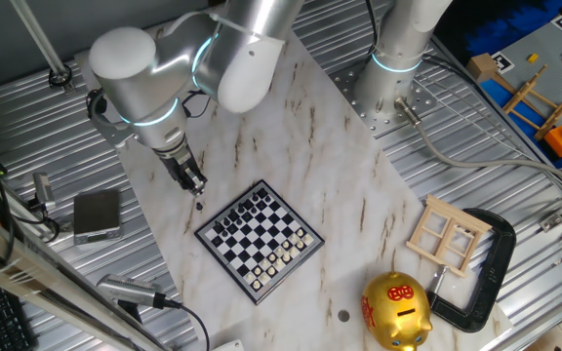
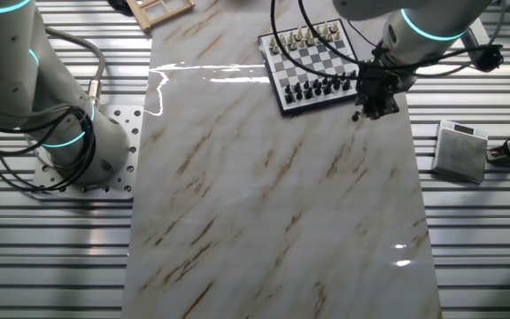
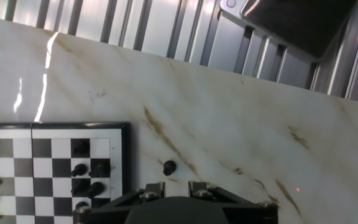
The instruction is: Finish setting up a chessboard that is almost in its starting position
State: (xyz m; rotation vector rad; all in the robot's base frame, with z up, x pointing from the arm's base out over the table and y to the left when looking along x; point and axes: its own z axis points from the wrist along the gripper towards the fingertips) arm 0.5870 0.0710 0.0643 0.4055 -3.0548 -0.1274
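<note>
Hand view: the chessboard (image 3: 55, 168) fills the lower left, its dark rim toward the middle of the frame, and a lone black piece (image 3: 169, 167) stands on the marble counter (image 3: 229, 112) just beside that rim, off the board. The gripper (image 3: 167, 186) shows its two fingertips and its dark housing at the bottom edge, directly below the loose piece; the fingers are slightly apart. A dark flat device (image 3: 291, 25) lies on the ribbed metal beyond the counter, far from the chessboard.

One fixed view, left to right: a small grey box (image 1: 97, 214) sits on the ribbed metal left of the chessboard (image 1: 259, 240). The gripper (image 1: 191, 181) hangs near the board's upper-left corner, with the black piece (image 1: 199, 206) just under it, apart from the board. Right of the chessboard lie a gold piggy bank (image 1: 396, 311), a pale wooden window frame (image 1: 448, 234) and a black clamp (image 1: 486, 283).

The other fixed view, left to right: the wooden frame (image 2: 159, 11) lies at the top edge, left of the chessboard (image 2: 312, 55). The gripper (image 2: 372, 102) hovers just beside the board's right corner, above the loose piece (image 2: 356, 116). The grey box (image 2: 460, 151) rests farther right.
</note>
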